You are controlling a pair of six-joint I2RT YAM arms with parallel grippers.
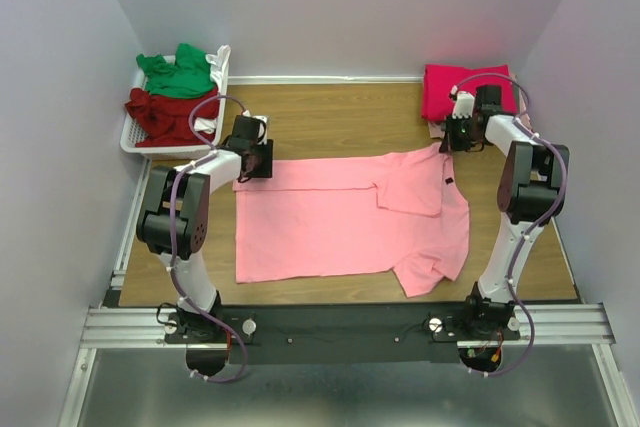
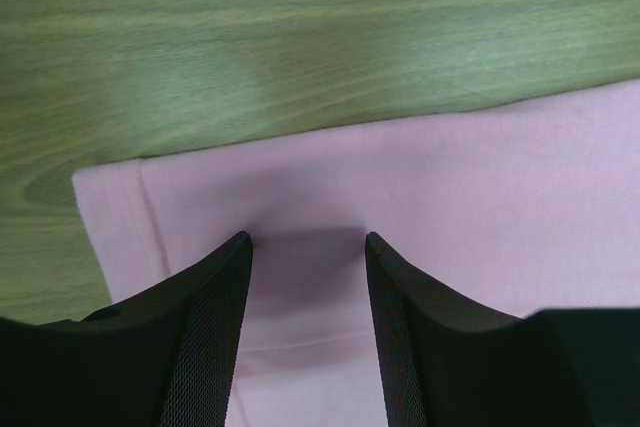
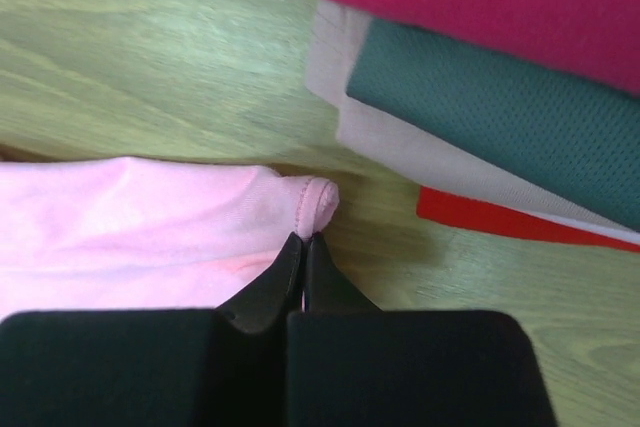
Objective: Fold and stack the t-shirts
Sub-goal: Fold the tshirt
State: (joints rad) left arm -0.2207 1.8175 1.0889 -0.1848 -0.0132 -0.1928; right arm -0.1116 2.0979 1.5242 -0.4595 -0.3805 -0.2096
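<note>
a pink t-shirt [image 1: 350,217] lies spread flat across the middle of the wooden desk [image 1: 330,117], its neck toward the right of the overhead frame and one sleeve folded in over the chest. the left end effector [image 2: 308,239] hangs over the shirt's upper-left corner, released, its two dark fingers standing apart with pink cloth showing between them and the hem just beyond. the right end effector [image 3: 303,239] is at the shirt's upper-right sleeve, clenched on the pink t-shirt at the hem, where the stitched edge curls up against the fingertips. just past that sleeve, in the upper right of the overhead frame, a folded magenta t-shirt [image 1: 468,90] sits on the desk. in the upper left, a white basket [image 1: 135,137] holds a crumpled green t-shirt [image 1: 180,75] and a dark red t-shirt [image 1: 165,115], which spills over its near rim.
</note>
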